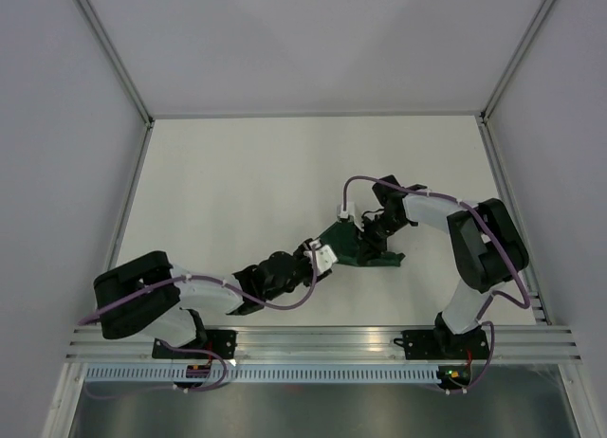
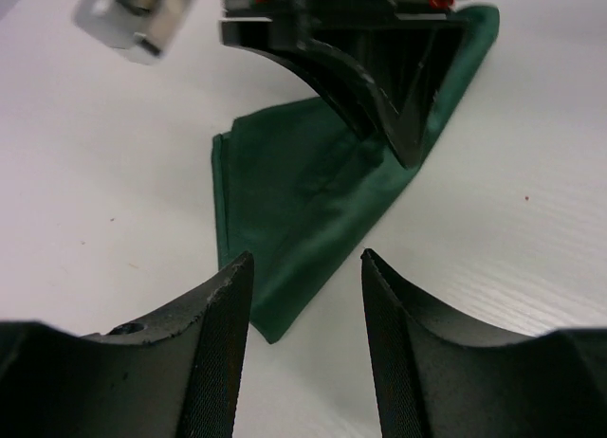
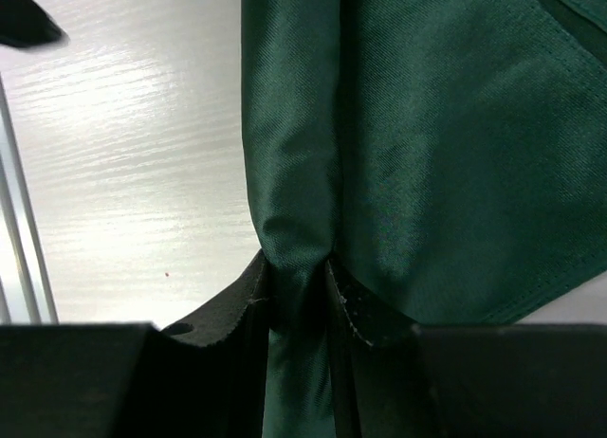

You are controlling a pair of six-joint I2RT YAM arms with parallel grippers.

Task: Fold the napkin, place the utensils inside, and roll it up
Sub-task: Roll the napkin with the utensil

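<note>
Green napkin [image 3: 427, 125] pinched in the right gripper [image 3: 300, 279] — left gripper [image 2: 305, 260] parted, holding nothing.

Clad in smooth white shells alternating with bulky matte-black joint housings, on the left arm [image 1: 204, 288] as on the right arm [image 1: 432, 210], each with a looping thin purple cable [image 1: 294, 301] and a small white plug block [image 1: 326, 255] towards the far end. Footed at the near edge on flat black base plates [image 1: 204, 345] with tiny coloured lights. Tipped with thick black tapered fingers [image 2: 220, 343] on the left gripper [image 2: 305, 267], finely ribbed on the inner faces and faintly speckled outside, with similar black on the right gripper [image 3: 299, 267].
</note>
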